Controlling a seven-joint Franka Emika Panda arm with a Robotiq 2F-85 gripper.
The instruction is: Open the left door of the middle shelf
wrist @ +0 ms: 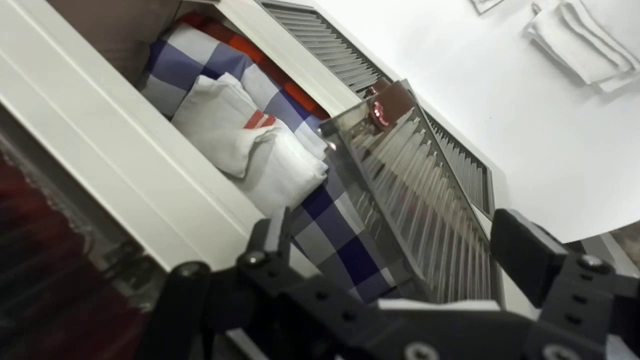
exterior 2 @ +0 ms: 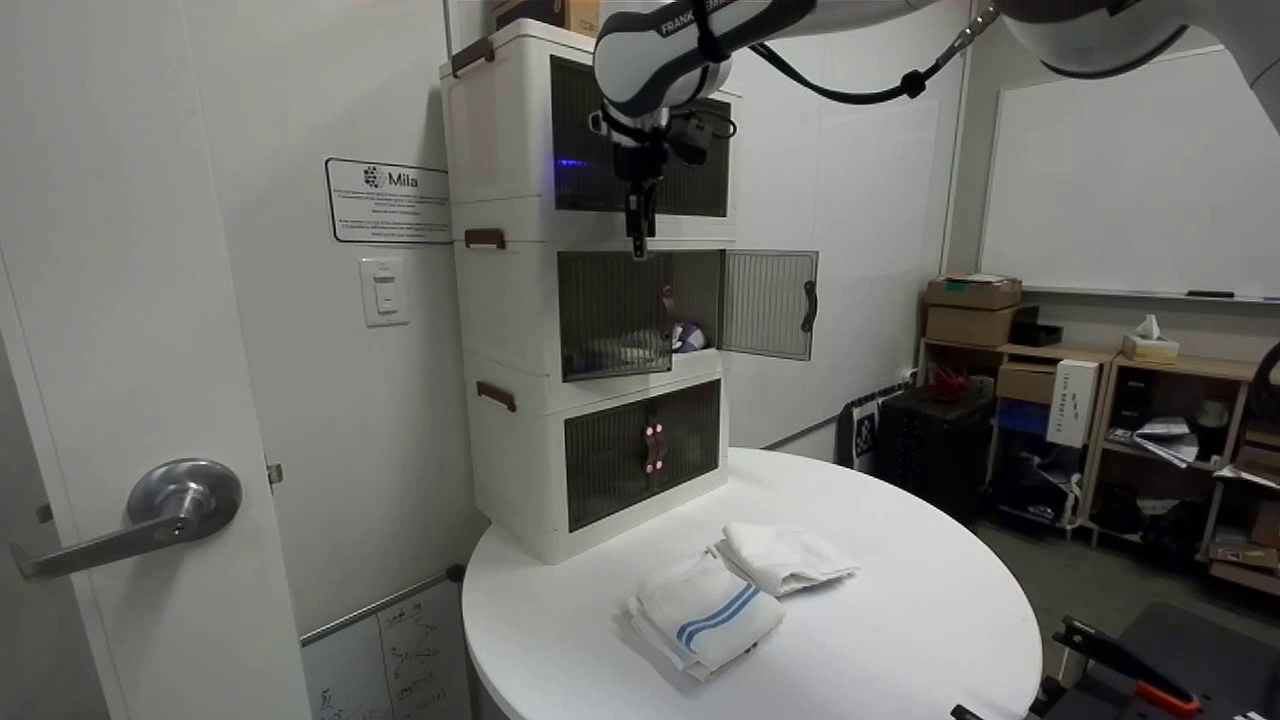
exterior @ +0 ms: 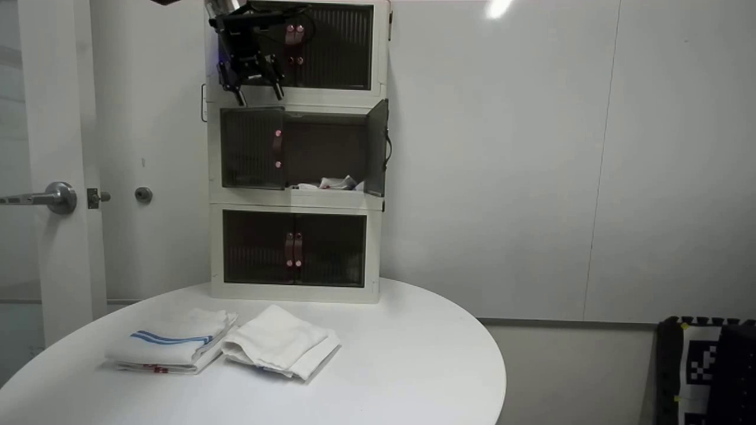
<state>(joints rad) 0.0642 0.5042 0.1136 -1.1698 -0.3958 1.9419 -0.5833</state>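
Holding nothing, our spread gripper (exterior: 260, 96) hangs above the middle shelf's (exterior: 325, 144) left door (exterior: 249, 147), ajar over the round table's (exterior: 425, 354) far edge. We expect it light, stiff, best hooked by its strap handle (exterior: 277, 149).

The left door (exterior: 251, 150) looks like ribbed, glossy translucent plastic; the middle shelf (exterior 2: 505, 310), smooth matt plastic. The blue-striped towel (exterior: 165, 343) is matt cloth, the lever handle (exterior 2: 135, 537) satin metal, the round table (exterior: 407, 366) smooth.

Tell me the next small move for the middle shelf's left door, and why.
Probably lower the gripper slightly, so one finger could go behind the left door: it is only ajar, and the gripper hangs open near the door's top edge.
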